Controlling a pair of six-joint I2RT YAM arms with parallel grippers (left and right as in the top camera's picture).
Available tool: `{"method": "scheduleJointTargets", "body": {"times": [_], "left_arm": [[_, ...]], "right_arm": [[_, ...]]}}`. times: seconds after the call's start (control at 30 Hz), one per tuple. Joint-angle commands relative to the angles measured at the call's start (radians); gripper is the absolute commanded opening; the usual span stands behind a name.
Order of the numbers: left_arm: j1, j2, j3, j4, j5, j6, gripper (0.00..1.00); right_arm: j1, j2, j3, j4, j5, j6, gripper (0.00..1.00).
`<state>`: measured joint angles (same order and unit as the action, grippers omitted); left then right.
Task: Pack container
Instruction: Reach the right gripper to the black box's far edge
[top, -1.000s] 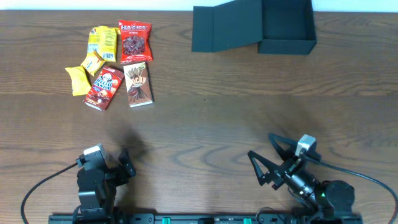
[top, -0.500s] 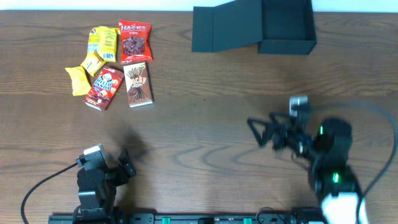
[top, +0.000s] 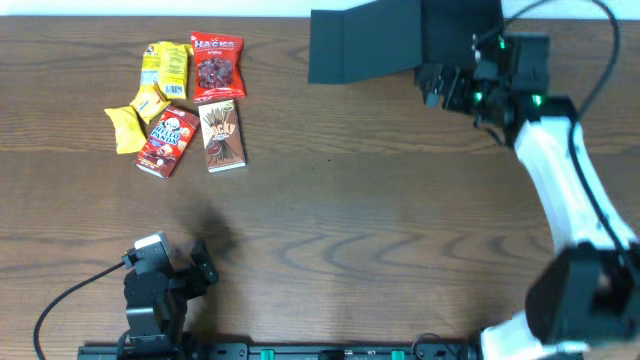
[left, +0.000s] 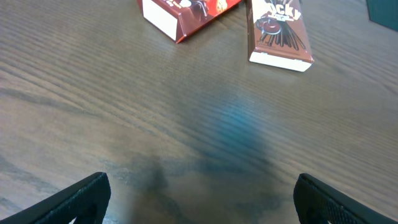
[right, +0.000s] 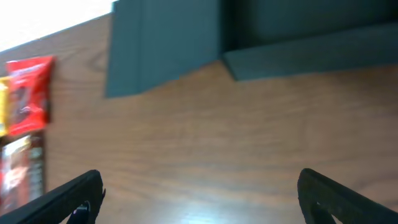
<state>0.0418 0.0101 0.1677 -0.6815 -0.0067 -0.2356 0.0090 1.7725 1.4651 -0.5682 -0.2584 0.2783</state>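
The black container (top: 447, 35) stands open at the far edge of the table, its flap lid (top: 360, 45) raised on its left. My right gripper (top: 437, 86) is open and empty, just over the container's front wall. In the right wrist view the container (right: 311, 31) and lid (right: 161, 50) lie ahead of the open fingers (right: 199, 196). Several snack packets lie at the far left, among them a red packet (top: 216, 65), a red box (top: 167, 140) and a brown Pocky box (top: 223, 135). My left gripper (top: 200, 262) is open and empty near the front edge.
Yellow packets (top: 165, 68) lie at the left of the snack group. The left wrist view shows the Pocky box (left: 280, 31) and the red box (left: 186, 15) ahead of the open fingers (left: 199, 196). The right arm's white link (top: 560, 170) stretches across the right side.
My right arm has swung from the front edge of the table to the far side, up to the container. The left arm and the snacks have not moved.
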Motion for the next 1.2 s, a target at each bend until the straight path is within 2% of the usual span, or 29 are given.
{"method": "scheduleJointTargets", "body": {"times": [0.0,0.2,0.37,0.63,0.93,1.17], "left_arm": [[-0.005,-0.006,-0.009,-0.021,0.000,0.007,0.95],[-0.005,-0.006,-0.009,-0.021,0.000,0.007,0.95],[-0.005,-0.006,-0.009,-0.021,0.000,0.007,0.95],[-0.005,-0.006,-0.009,-0.021,0.000,0.007,0.95],[-0.005,-0.006,-0.009,-0.021,0.000,0.007,0.95],[-0.005,-0.006,-0.009,-0.021,0.000,0.007,0.95]], "right_arm": [[0.002,0.086,0.123,-0.041,0.104,-0.120,0.99],[0.002,0.245,0.298,-0.084,0.208,-0.287,0.99],[0.002,0.366,0.387,-0.043,0.208,-0.348,0.99],[-0.001,0.468,0.406,0.086,0.179,-0.439,0.99],[-0.010,0.512,0.406,0.082,0.142,-0.599,0.99],[-0.023,0.541,0.406,0.116,0.142,-0.610,0.99]]}}
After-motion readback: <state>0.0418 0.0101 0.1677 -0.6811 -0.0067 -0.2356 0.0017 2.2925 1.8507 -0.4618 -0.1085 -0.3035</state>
